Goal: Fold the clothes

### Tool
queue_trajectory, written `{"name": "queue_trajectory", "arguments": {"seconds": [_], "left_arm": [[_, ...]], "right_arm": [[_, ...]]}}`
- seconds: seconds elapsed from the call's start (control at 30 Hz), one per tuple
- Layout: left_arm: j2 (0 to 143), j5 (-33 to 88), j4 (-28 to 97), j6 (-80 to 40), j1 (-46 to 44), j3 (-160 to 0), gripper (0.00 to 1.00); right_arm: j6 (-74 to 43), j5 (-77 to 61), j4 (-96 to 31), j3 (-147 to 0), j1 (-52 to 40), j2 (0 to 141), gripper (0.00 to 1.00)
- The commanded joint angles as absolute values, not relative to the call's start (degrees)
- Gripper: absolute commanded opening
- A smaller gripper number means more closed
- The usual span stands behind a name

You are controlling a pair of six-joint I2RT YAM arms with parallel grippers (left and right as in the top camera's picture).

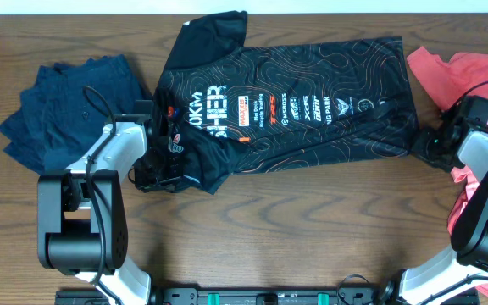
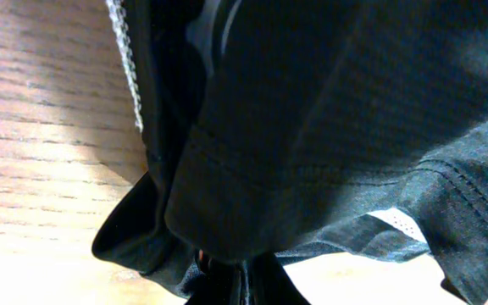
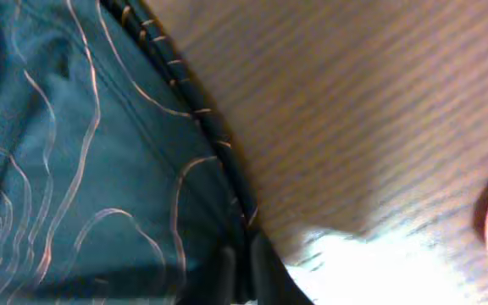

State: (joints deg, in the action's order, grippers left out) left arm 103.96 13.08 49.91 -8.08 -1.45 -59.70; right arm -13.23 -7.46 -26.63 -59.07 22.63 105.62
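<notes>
Lying spread across the middle of the wooden counter (image 1: 312,229) is the black jersey (image 1: 295,102), its chest logos readable and one sleeve pointing away toward the far edge. The sleeve and hem corner on the jersey's left end are rumpled and turned over on themselves. The left tool (image 1: 166,161) sits right at that rumpled corner, touching the cloth. From its wrist camera, dark fabric fills nearly everything and gathers to a tight bunch at the bottom middle, so the tool seems to be pinching the jersey there (the fingers themselves are buried in cloth). The right tool (image 1: 435,140) rests at the jersey's opposite end, against the hem. Its camera shows only the stitched edge with orange contour lines running down over bare wood, and its fingers are pressed nearly together. Navy-blue garments (image 1: 66,110) lie heaped beyond the jersey's left end. Coral-pink shirts (image 1: 473,72) are piled past its right end, beside the right arm.
</notes>
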Motion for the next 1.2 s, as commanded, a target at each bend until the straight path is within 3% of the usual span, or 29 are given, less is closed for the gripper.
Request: {"name": "queue_trajectory", "arguments": {"seconds": [0.0,0.3,0.6,0.63,0.67,0.73,0.83,1.17], "left_arm": [[104.29,11.94,51.4,-7.79,-1.37,-59.79,0.06],[104.22,11.92,60.88,-7.79,-1.37,-59.79,0.06],[97.95,11.92,61.8,-8.67,-1.32,-59.96,0.07],[96.64,12.01,61.25,-8.67,-1.32,-59.96,0.16],[94.8,12.86,60.75,-8.64,-1.32,-59.96,0.53],[92.27,14.79,60.55,-8.64,-1.32,-59.96,0.71],[88.97,18.96,60.55,-8.64,-1.43,-59.96,0.75],[90.26,22.31,55.55,-10.48,-8.23,-58.26,0.75]], "right_arm": [[-13.3,-4.86,-28.84,-57.91,22.22,105.1,0.01],[-25.23,15.4,-46.85,-58.06,27.0,104.97,0.01],[-23.31,10.28,-49.6,-58.08,31.55,99.81,0.03],[-21.65,7.62,-48.95,-58.06,31.35,98.98,0.07],[-19.18,3.99,-48.16,-58.06,30.98,97.84,0.16],[-16.56,0.64,-47.37,-58.11,30.37,96.42,0.31],[-16.14,-1.34,-47.53,-58.13,29.58,94.21,0.42],[-14.39,-4.1,-49.76,-58.13,28.75,89.25,0.4]]}}
